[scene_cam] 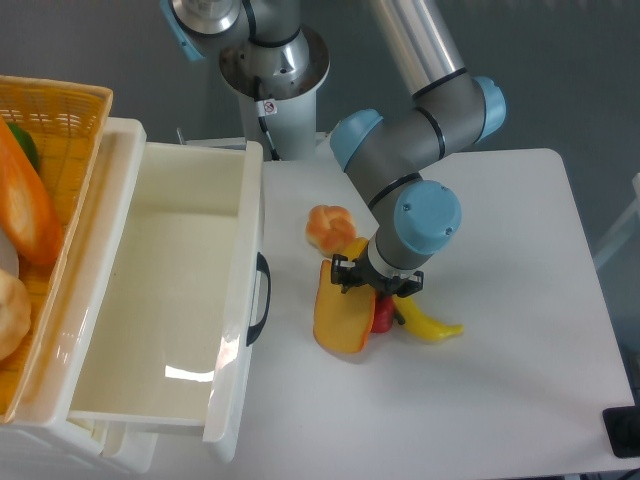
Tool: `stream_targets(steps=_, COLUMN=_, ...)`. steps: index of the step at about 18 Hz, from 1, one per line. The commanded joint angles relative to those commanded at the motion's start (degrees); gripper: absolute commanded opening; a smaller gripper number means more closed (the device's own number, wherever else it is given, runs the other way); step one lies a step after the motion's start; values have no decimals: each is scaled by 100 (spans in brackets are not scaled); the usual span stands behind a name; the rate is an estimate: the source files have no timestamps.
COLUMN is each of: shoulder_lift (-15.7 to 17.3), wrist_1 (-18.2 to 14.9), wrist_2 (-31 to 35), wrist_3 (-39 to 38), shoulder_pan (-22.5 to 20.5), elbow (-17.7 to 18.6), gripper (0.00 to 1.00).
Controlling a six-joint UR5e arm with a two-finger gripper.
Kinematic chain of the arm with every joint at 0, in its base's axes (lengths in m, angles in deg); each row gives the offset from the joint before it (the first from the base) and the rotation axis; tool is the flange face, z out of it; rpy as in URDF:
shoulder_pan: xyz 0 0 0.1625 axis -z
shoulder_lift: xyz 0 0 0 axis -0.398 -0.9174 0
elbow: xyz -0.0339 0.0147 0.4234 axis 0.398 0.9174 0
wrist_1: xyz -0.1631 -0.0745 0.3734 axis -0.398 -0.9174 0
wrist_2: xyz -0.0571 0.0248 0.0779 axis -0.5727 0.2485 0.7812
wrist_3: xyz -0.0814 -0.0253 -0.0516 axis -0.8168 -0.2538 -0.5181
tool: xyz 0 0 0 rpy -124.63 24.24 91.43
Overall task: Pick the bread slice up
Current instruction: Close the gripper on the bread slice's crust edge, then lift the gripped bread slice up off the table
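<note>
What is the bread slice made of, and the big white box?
The bread slice looks like smooth toy plastic: flat even orange-yellow colour, no crumbs, though foam is possible. The white box looks like glossy hard plastic, with bright light reflections on its floor.
</note>
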Motion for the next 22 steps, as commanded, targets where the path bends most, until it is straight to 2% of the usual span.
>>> stream_targets(steps=1, shoulder_lift=0, wrist_1=0, wrist_2=0, wrist_3=-9, shoulder_pan=18, elbow=0, gripper=20)
stream_targets(steps=2, shoulder_lift=9, wrist_1=0, wrist_2=9, wrist_3=-9, shoulder_pan=35, elbow=17, gripper=9)
stream_targets(steps=4, shoulder_lift=26, wrist_1=-9, wrist_2=9, wrist_3=0, shoulder_pan=53, elbow=0, gripper=0)
stream_targets(steps=13, shoulder_lift=324, wrist_1=-175, wrist_2=-70, wrist_3=-9, shoulder_pan=246, elbow=-202, gripper=0)
stream_targets(steps=16, shoulder_lift=465, wrist_1=-596, wrist_2=-201, wrist_3=9, shoulder_pan=220, elbow=-587, gripper=0)
stream_targets(steps=19, shoulder_lift=580, wrist_1=-607, wrist_2=-360, wrist_3=35, shoulder_pan=202, elbow=-773, gripper=0)
stream_targets(steps=22, shoulder_lift=772, wrist_1=-563, wrist_2=-343, wrist_3=508, shoulder_pan=176, elbow=-914, gripper=0)
